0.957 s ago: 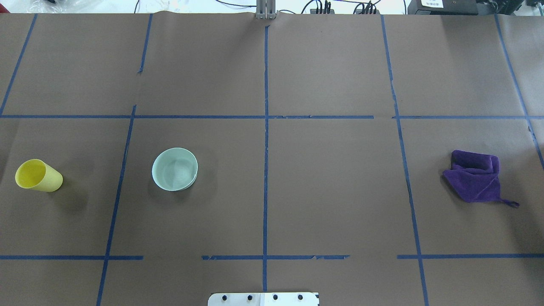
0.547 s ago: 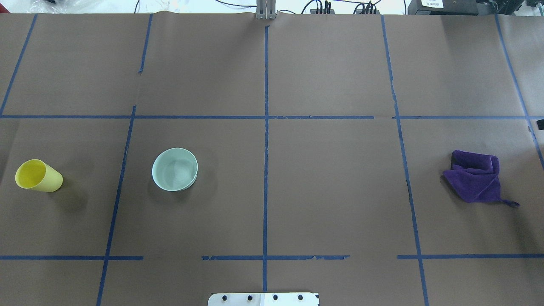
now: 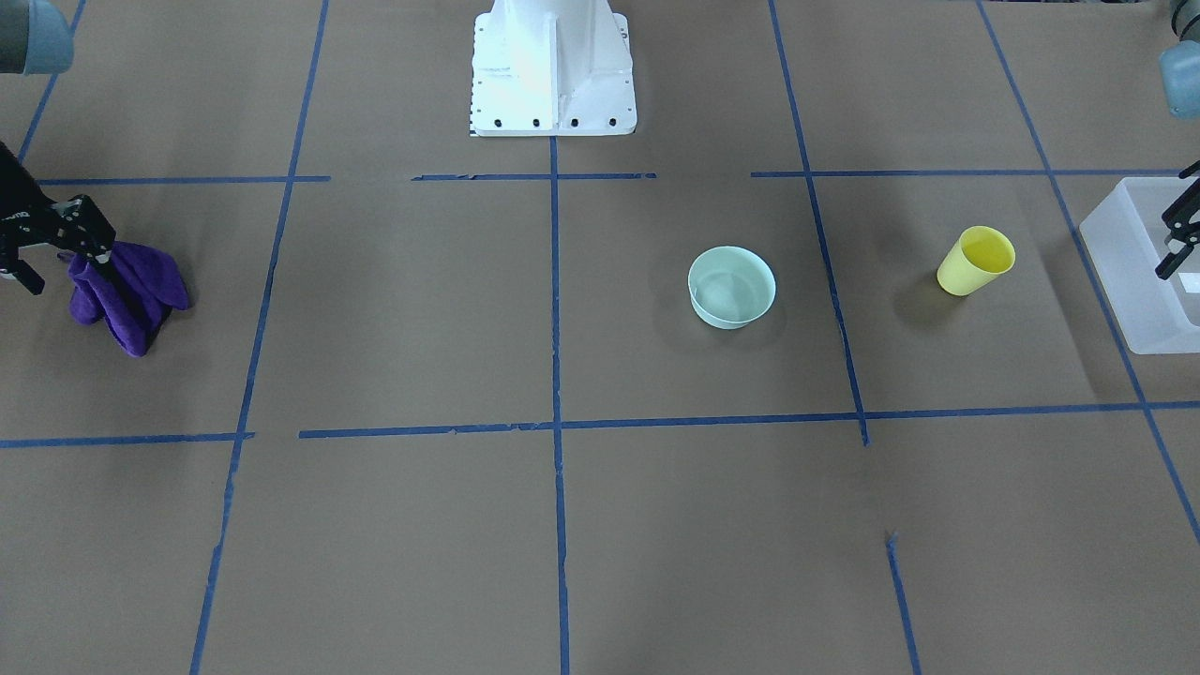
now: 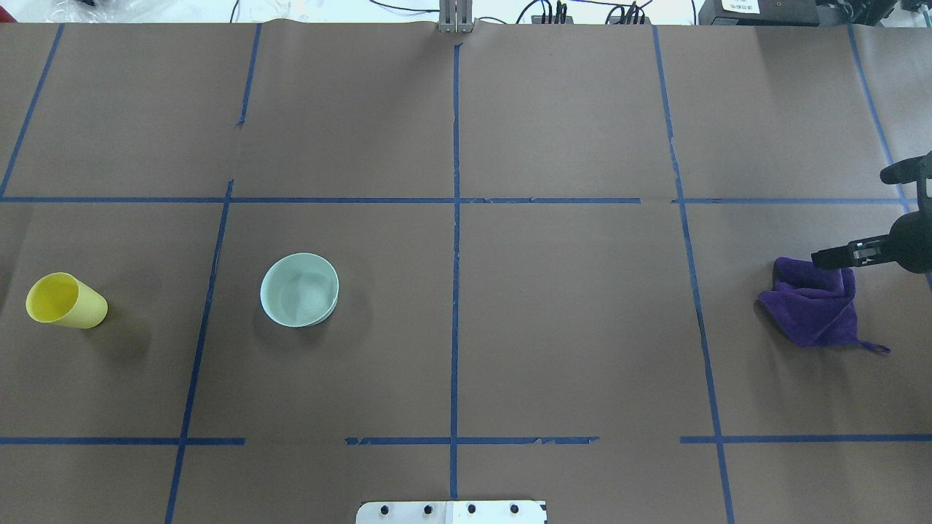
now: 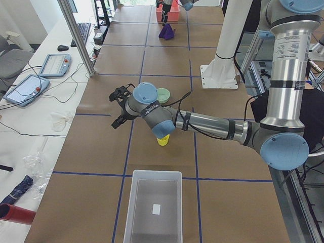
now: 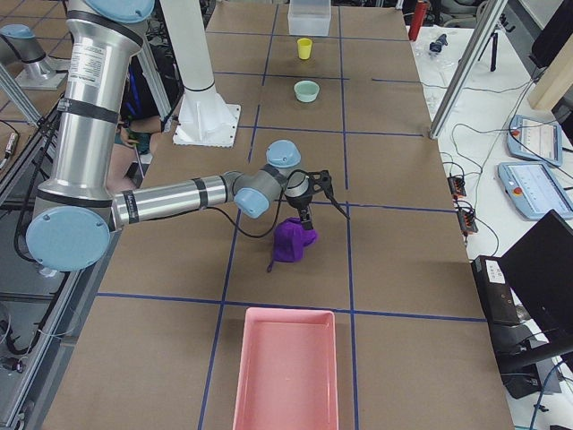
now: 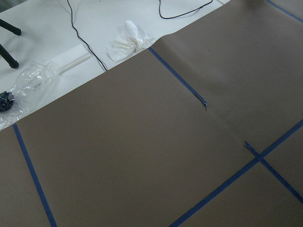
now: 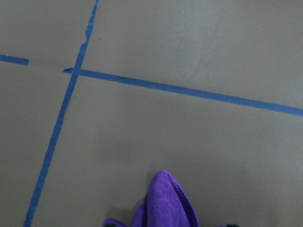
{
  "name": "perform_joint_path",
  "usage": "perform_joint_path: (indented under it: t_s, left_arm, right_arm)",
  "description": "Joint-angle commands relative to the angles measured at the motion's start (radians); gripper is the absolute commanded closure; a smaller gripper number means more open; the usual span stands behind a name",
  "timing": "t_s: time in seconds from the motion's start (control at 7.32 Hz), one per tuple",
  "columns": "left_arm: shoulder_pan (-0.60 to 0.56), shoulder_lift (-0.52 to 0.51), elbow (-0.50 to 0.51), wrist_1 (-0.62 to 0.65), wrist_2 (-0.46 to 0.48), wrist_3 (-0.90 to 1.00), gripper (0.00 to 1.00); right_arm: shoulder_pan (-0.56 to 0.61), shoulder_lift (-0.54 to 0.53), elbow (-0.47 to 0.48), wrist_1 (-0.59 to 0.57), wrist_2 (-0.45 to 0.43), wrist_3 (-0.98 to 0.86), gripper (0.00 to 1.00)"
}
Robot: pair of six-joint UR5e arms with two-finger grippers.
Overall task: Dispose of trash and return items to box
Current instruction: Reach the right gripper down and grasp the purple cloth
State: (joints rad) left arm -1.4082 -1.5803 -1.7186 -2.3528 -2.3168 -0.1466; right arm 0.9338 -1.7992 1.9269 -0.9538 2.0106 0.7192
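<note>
The yellow cup (image 4: 65, 300) stands upright at the table's left end; it also shows in the front view (image 3: 975, 261). The mint-green bowl (image 4: 299, 290) sits to its right, also in the front view (image 3: 731, 286). The frosted white box (image 3: 1125, 272) stands beyond the cup at the table's end, also in the left view (image 5: 154, 207). My left gripper (image 3: 1170, 246) is open and empty, raised above the table's left end. My right gripper (image 4: 850, 217) is open and empty, just over the far edge of the purple cloth (image 4: 812, 309).
A pink tray (image 6: 286, 376) lies at the table's right end past the cloth. A crumpled tissue (image 7: 125, 42) and a clear plastic bag (image 7: 33, 78) lie on the white surface beyond the brown paper. The robot's base plate (image 3: 553, 94) stands mid-table at the near edge.
My right gripper has come into the overhead view from the right edge and now hovers at the purple cloth. The cup, bowl and cloth have not moved.
</note>
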Motion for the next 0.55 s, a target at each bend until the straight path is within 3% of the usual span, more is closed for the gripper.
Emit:
perform_joint_path:
  t_s: [0.0,0.14,0.41]
  left_arm:
    - [0.0,0.0,-0.001,-0.005,-0.003,-0.001,0.0]
    - [0.0,0.0,-0.004,-0.005,-0.003,-0.001,0.0]
    - [0.0,0.002,-0.009,-0.005,-0.004,-0.001,0.0]
  right_arm:
    - [-0.047,-0.054,-0.002,0.001,-0.021,-0.006,0.81]
    - [-0.044,-0.071,0.001,0.001,-0.044,-0.042,1.0]
    - [0.058,-0.072,0.061,-0.098,0.02,-0.145,1.0]
